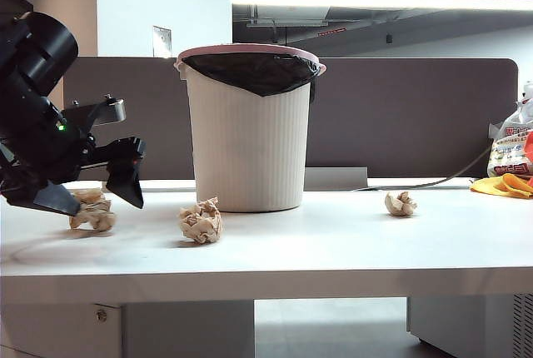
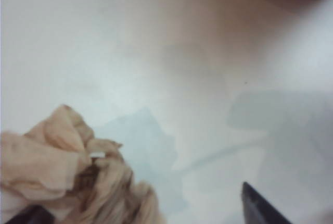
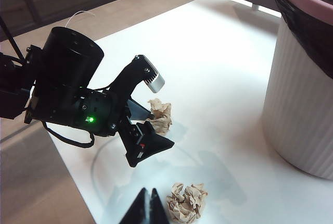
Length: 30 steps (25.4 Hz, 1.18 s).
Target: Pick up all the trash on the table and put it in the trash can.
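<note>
Your left gripper (image 1: 93,202) is spread wide around a crumpled paper ball (image 1: 92,210) at the left end of the bench (image 1: 333,250), not clamping it. Your right gripper (image 3: 146,207) is pressed shut, empty, held high, well away from a second ball (image 3: 186,202). A third (image 1: 400,203) lies right of the trash can (image 1: 247,129).

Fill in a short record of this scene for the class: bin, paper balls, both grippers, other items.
bin: white ribbed trash can, black liner, upright on the table
paper balls: three on the table: left ball, middle ball, right ball
left gripper: open, low around the left ball
right gripper: shut, high above the table
other: printed bag and yellow item, far right
</note>
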{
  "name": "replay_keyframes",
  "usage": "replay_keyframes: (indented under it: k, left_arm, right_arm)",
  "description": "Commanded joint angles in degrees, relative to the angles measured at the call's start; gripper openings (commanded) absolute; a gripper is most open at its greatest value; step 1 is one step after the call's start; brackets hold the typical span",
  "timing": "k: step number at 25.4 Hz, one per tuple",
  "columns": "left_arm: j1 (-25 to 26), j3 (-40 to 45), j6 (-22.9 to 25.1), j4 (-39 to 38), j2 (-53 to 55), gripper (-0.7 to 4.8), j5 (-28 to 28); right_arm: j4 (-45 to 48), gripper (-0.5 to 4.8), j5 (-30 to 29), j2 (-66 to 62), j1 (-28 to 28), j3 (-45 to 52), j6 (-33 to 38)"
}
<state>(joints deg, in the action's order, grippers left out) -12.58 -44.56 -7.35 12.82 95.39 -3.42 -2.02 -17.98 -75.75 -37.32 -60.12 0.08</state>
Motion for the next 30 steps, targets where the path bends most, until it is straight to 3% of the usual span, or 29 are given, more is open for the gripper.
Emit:
replay_keyframes:
  k: [1, 3, 9, 10, 13, 15, 22, 27, 30]
  left_arm:
    - [0.0, -0.3, 0.0, 1.0, 0.9, 4.10, 4.3]
    - [0.0, -0.3, 0.0, 1.4, 2.4, 3.76, 4.7]
    - [-0.1, -0.3, -0.2, 0.8, 4.7, 3.55, 4.3]
    - [-0.1, -0.3, -0.2, 0.9, 4.7, 3.15, 4.2]
    - [-0.1, -0.3, -0.2, 1.0, 4.3, 0.15, 4.2]
    - [-0.1, -0.3, -0.2, 1.2, 3.7, -0.06, 3.5]
    - [-0.1, -2.3, -0.2, 4.5, -3.0, -0.06, -0.9]
    - [-0.2, -11.3, -0.2, 4.3, -9.2, -0.06, -4.0]
    - [-0.2, -21.2, -0.3, 3.0, -9.5, -0.06, -8.5]
  right_arm:
    - [0.8, -0.07, 0.0, 0.3, 0.0, -0.3, -0.4]
    - [0.8, -0.06, 0.0, 0.3, 0.0, -0.3, -0.4]
    - [0.8, -0.06, 0.0, 0.3, 0.5, -0.3, -0.4]
    - [0.8, -0.06, -0.1, 0.3, 0.7, -0.3, -0.4]
    - [0.8, -0.06, -0.1, 0.3, 0.8, -0.3, -0.4]
    - [0.8, -0.07, -0.2, 0.3, 0.8, -0.3, -0.4]
    - [1.0, -0.06, 0.0, 1.0, 1.6, -0.4, -0.6]
    - [3.1, -0.07, 0.0, 3.5, 4.0, -0.4, -0.8]
    - [5.2, -0.07, 0.0, 5.4, 5.9, -0.4, -0.7]
